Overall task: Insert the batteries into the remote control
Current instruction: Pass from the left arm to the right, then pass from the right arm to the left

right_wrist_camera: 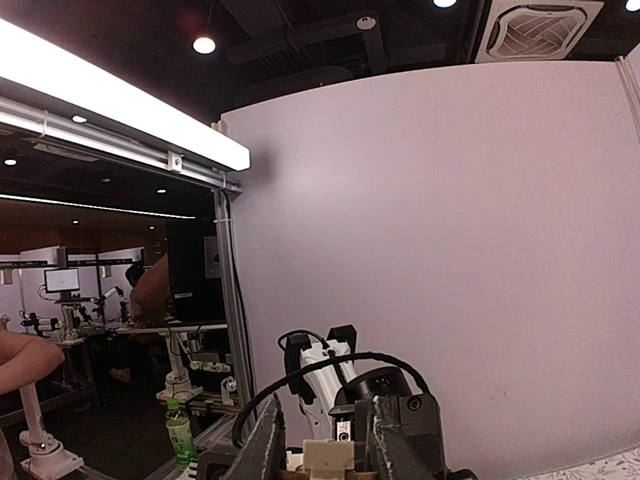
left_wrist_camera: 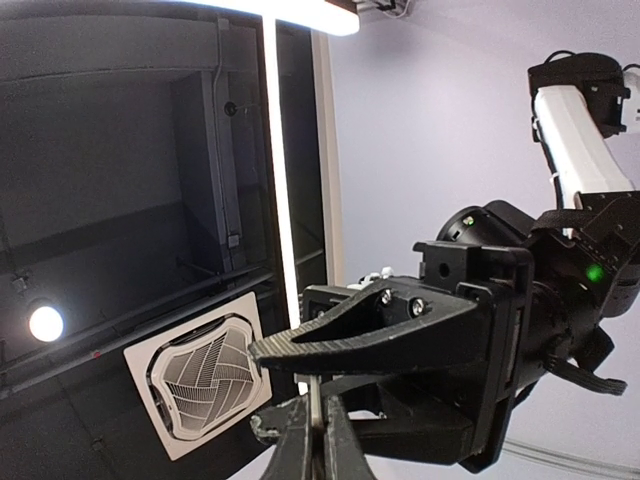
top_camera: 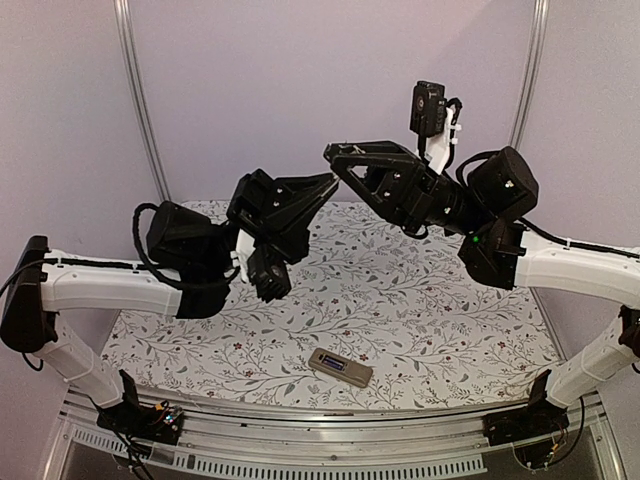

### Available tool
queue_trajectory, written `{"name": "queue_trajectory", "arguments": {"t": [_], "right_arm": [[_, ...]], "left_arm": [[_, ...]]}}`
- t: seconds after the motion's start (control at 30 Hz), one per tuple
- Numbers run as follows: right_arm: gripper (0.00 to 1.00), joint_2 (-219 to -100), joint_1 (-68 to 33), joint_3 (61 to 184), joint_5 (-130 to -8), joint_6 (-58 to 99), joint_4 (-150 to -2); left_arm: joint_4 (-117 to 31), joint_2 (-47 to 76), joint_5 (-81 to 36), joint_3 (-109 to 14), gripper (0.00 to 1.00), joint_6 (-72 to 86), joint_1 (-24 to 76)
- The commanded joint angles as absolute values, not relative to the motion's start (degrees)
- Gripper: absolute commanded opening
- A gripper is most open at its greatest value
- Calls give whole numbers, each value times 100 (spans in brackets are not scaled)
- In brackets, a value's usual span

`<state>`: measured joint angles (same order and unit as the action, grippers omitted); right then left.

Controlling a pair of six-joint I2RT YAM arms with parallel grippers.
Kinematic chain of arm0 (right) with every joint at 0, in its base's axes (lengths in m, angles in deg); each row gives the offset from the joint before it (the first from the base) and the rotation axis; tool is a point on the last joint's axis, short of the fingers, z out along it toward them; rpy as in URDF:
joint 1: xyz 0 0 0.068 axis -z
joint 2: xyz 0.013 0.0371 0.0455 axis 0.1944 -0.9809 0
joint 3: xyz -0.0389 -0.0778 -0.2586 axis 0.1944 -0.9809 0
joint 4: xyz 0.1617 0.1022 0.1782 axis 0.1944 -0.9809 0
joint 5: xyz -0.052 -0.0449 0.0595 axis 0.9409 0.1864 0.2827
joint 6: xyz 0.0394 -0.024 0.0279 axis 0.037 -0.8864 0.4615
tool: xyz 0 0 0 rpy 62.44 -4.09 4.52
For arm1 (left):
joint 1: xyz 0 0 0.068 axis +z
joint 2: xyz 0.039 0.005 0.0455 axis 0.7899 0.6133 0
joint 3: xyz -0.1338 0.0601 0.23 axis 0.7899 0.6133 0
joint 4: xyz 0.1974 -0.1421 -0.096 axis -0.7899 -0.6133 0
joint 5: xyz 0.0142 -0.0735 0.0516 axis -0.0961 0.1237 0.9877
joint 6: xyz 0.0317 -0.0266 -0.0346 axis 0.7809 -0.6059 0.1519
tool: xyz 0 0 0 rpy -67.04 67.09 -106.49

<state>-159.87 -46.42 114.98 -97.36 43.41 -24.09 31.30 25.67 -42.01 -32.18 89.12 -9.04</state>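
While both arms are raised off the table, the small greyish-tan rectangular remote control [top_camera: 340, 367] lies alone at the lower centre of the overhead frame, near the front edge of the white cloth printed with leafy sprigs [top_camera: 450, 310]. A dark strip along its middle faces up, and its long side slants slightly down to the right. It touches neither arm and sits well apart from both sets of jaws, which meet far above it in the picture's upper centre.

There the black left gripper [top_camera: 325, 183] points up and to the right, while the black right gripper [top_camera: 333, 152] points left, its tip just above the left one's.

In the left wrist view, the left fingers [left_wrist_camera: 292, 450] at the bottom centre are drawn nearly together, with a thin grey upright sliver [left_wrist_camera: 314, 398] standing between their tips. It may be the remote's battery cover, but the view is too dim and close to tell. The sliver rises into the gap between the right gripper's two wedge-shaped fingers, which stretch in from the right of that frame.

In the right wrist view, the right fingers [right_wrist_camera: 268, 445] stand clearly apart at the bottom edge. A cream block sits low between them, and I cannot tell what it is.
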Motion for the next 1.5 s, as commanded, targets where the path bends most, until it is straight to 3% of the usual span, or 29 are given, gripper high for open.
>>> {"name": "queue_trajectory", "arguments": {"t": [0.0,0.17,0.2,0.27,0.33,0.4,0.5,0.63,0.8,0.93,1.03,1.27,1.47], "right_arm": [[15,-16095,-4618,11571,-9870,4320,-2450],[3,-16146,-4618,11614,-9931,4350,-2451],[2,-16153,-4618,11609,-9925,4351,-2451],[1,-16137,-4618,11578,-9881,4346,-2455],[0,-16087,-4614,11530,-9751,4296,-2527],[0,-15972,-4610,11458,-9483,4207,-2745],[0,-15768,-4594,11412,-8887,3947,-3464],[0,-15417,-4592,11635,-7407,3458,-5299],[0,-15558,-4583,12336,-5659,3066,-7806],[0,-16195,-4545,13042,-5488,2966,-9405],[0,-16824,-4511,13590,-5638,2916,-10221],[0,-18076,-4471,14748,-6164,2764,-11589],[0,-18297,-4469,14737,-6748,3283,-10849]], "left_arm": [[3448,2664,-4237,-3309,0,8991,-863],[3423,2701,-4205,-3347,0,9023,-846],[3391,2695,-4203,-3328,4,9063,-846],[3299,2672,-4195,-3254,31,9195,-836],[3220,2646,-4160,-3144,51,9306,-833],[3197,2600,-4085,-2957,63,9374,-840],[3111,2418,-3935,-2503,69,9486,-862],[2768,2028,-3164,-1785,70,9083,-906],[467,1339,-1523,-1624,67,6996,-856],[-1527,813,-1495,-1595,66,4615,-503],[-2212,489,-1757,-1285,63,3269,-201],[-2167,-5,-2390,-336,58,1390,522],[-569,130,-3141,434,46,131,634]]}}
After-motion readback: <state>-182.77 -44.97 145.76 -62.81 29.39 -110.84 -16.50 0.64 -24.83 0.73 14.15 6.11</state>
